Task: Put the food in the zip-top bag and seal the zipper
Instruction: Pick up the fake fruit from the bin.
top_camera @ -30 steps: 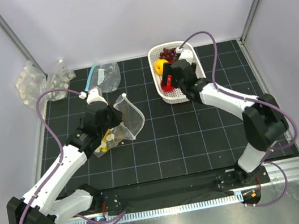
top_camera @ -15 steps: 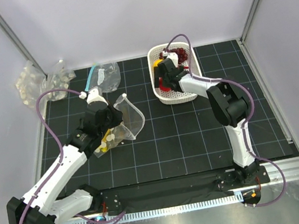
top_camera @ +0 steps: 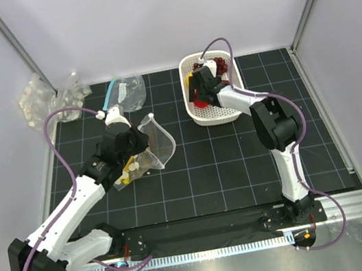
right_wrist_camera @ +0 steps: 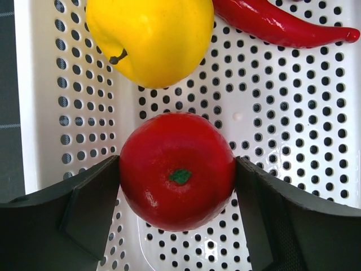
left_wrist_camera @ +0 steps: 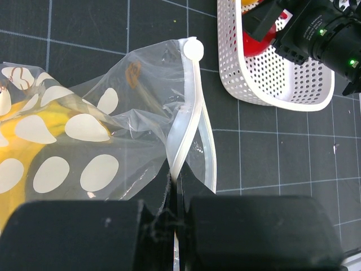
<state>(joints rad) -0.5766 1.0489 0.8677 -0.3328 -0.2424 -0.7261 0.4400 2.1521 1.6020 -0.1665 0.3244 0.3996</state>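
Picking stage: right gripper [right_wrist_camera: 177,183] is down in the white perforated plastic basket [right_wrist_camera: 22,84], fingers spread wide around the round red fruit [right_wrist_camera: 176,161]. Pads look to be at its sides, but I can't tell if they're squeezing. The round yellow fruit [right_wrist_camera: 149,34] and thin red chili [right_wrist_camera: 276,22] lie beside it. Left gripper [left_wrist_camera: 176,197] is pinched tight on the pale press-strip zipper [left_wrist_camera: 192,107] of the clear floppy zip-top bag [left_wrist_camera: 141,84], something yellow already inside. Next, probably: confirm the clamp, lift clear of the basket wall, carry left to the bag mouth. The mouth looks narrow, so aim matters.
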